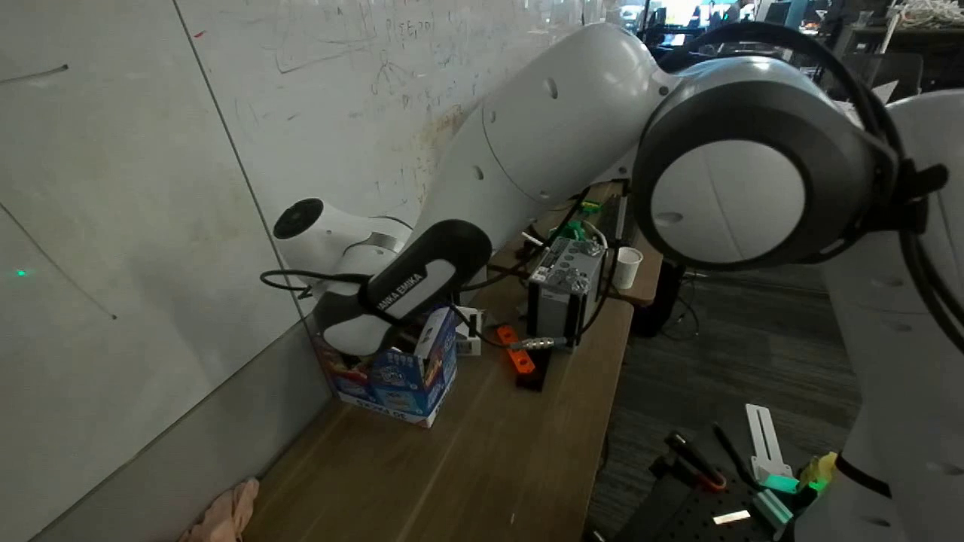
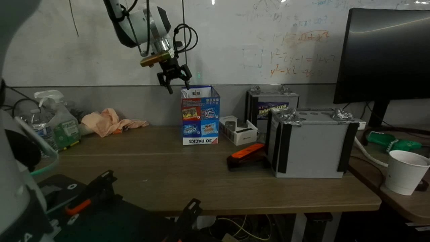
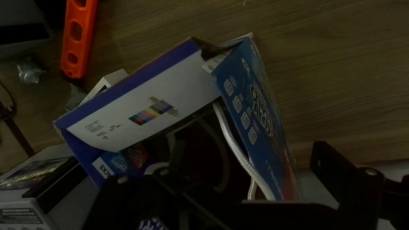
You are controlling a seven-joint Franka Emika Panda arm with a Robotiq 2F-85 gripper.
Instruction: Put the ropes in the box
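The blue box (image 2: 200,116) stands upright on the table near the whiteboard wall, its top open. It also shows in an exterior view (image 1: 399,380), partly behind the arm, and in the wrist view (image 3: 255,105). The ropes (image 3: 238,150) are white cord in loops inside the box; one strand runs along the inner side of the printed wall. The deeper part is dark. My gripper (image 2: 179,89) is above the box's left top edge, fingers spread and pointing down, with nothing between them. In the wrist view its dark fingers (image 3: 249,151) are apart, one over the opening, one outside the wall.
A small white box (image 2: 238,131) and an orange tool (image 2: 248,151) lie right of the blue box. Grey-black devices (image 2: 315,144) stand further right. A peach cloth (image 2: 107,122) and a spray bottle (image 2: 62,117) are at the left. The whiteboard (image 2: 268,43) rises behind.
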